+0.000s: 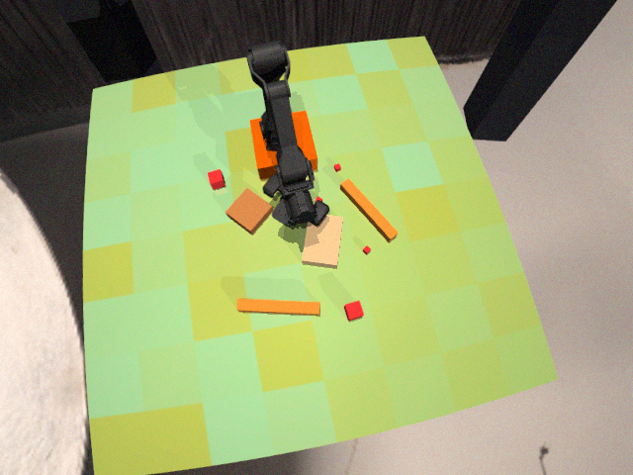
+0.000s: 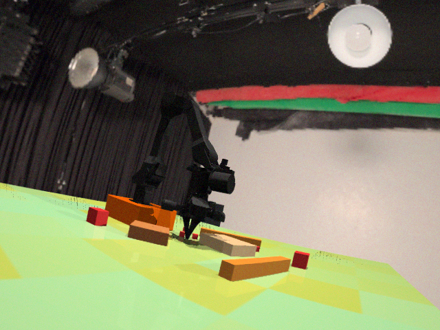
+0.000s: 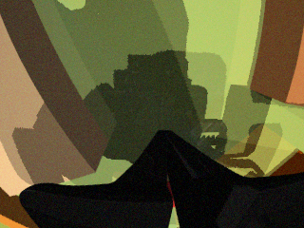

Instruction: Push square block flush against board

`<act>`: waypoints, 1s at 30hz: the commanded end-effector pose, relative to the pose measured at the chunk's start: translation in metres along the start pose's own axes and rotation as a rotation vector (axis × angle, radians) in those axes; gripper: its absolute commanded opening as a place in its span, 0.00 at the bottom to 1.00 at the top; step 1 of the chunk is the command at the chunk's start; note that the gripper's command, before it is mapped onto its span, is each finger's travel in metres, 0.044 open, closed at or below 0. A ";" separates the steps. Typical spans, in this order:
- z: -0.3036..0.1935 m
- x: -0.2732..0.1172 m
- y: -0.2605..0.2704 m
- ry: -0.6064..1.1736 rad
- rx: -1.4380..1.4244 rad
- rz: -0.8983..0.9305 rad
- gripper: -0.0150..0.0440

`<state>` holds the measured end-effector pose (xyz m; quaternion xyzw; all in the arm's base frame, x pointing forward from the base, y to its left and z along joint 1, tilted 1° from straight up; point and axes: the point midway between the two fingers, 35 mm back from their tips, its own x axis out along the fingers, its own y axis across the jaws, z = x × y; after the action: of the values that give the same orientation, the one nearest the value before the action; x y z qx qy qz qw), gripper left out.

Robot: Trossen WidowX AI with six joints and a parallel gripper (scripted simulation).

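In the exterior view, an orange rectangular bar (image 2: 257, 269) (image 1: 278, 307) lies nearest, right of the frame's lower centre, with a bright red cube (image 2: 300, 260) (image 1: 353, 311) just beside its right end. Behind the bar, the flat pale tan board (image 2: 227, 244) (image 1: 322, 241) (image 3: 16, 85) lies right of centre. The flat reddish-brown square block (image 2: 148, 232) (image 1: 248, 210) (image 3: 282, 47) sits left of centre, turned at an angle and apart from the board; no side touches yet. Between them, the black gripper (image 2: 187, 236) (image 1: 302, 212) (image 3: 163, 136) points down, its fingertips pressed together on nothing, low over the green-patterned tabletop (image 2: 106, 284) (image 1: 286, 419). A second red cube (image 2: 97, 216) (image 1: 217, 179) sits at the left. Farther back, another orange bar (image 2: 248, 238) (image 1: 368, 210) lies beyond the board, and the black arm (image 2: 199, 141) (image 1: 279, 115) rises by an orange box-shaped base (image 2: 117, 209) (image 1: 307, 130).
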<state>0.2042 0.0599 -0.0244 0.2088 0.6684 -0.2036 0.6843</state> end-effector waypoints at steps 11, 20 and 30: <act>0.002 -0.053 0.004 -0.013 -0.027 0.015 0.25; 0.015 -0.062 0.034 -0.015 -0.334 0.014 0.25; 0.028 -0.069 0.070 -0.021 -0.678 0.010 0.25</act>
<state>0.2558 0.0959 0.0436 0.0065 0.6915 -0.0004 0.7224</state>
